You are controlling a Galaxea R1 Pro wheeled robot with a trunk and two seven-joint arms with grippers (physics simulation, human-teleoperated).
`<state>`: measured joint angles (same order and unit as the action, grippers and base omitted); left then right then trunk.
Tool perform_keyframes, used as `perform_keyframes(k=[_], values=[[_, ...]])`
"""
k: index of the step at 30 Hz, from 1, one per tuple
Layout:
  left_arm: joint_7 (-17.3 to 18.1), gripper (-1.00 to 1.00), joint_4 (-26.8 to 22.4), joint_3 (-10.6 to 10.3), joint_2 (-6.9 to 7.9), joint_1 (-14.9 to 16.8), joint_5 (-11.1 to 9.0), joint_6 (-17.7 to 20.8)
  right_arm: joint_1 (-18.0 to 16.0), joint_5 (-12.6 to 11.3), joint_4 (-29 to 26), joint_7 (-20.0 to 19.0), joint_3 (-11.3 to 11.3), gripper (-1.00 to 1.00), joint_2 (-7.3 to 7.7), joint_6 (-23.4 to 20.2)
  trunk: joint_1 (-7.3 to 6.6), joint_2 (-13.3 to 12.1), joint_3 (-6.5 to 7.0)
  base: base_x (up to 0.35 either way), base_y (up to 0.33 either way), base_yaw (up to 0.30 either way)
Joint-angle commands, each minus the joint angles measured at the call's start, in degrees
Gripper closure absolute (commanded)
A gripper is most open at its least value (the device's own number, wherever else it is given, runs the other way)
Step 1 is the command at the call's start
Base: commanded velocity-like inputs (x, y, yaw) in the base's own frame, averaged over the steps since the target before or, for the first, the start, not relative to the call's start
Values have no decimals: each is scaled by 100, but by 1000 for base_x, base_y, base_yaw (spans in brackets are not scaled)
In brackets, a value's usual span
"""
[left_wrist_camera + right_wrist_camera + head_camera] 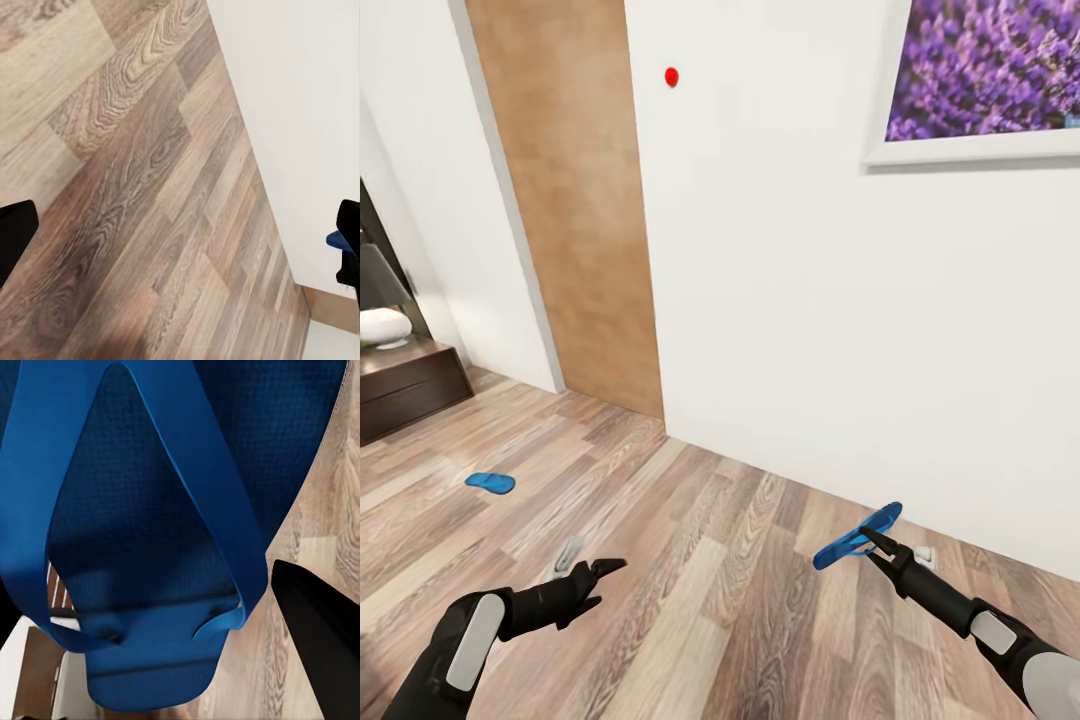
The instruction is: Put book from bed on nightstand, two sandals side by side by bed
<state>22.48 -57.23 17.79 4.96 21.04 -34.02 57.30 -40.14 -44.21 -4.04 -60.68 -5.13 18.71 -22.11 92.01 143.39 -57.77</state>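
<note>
- The right pincer (872,540) was clamped on one blue sandal (857,536), carrying it in the air above the wood floor (690,580), close to the white wall (810,300). In the right wrist view that sandal (150,510) hung right before the lens, straps facing it.
- The left pincer (600,578) was spread wide and held nothing, hovering low over the floor.
- The second sandal (490,483) lay flat on the floor, well apart from the first, over toward the nightstand (405,385) at the left edge.
- Judged step: the sandal half of the job, with one in hand and one yet to be picked up or matched. Neither bed nor book could be seen here.
- The next move probably called for turning the base toward the bed side, past the nightstand, and setting the held sandal down flat with room beside it for its mate.
- Around: a light-brown door (575,200), a red dot on the wall (672,76), a framed purple flower picture (985,80), a white lamp base (382,326) on the nightstand.
- The floor between the robot and the lying sandal looked free; the wall stood close to the right arm, so a wide swing might brush it.
</note>
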Motion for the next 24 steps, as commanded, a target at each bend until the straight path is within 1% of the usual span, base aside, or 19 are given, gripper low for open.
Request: perform_keyframes(k=[1, 9, 24], values=[[45, -100, 1, 13, -1, 5, 38, 27, -2, 12, -1, -14, -58, 100, 1, -65, 0, 2, -5, 117, -5, 139], [45, -100, 1, 13, 4, 5, 42, 27, -2, 17, -1, -14, -58, 100, 1, -65, 0, 2, -5, 93, -47, 139], [45, -100, 42, 13, 9, 5, 38, 27, -2, 17, -1, -9, -52, 100, 1, -64, 0, 2, -5, 13, -78, 139]])
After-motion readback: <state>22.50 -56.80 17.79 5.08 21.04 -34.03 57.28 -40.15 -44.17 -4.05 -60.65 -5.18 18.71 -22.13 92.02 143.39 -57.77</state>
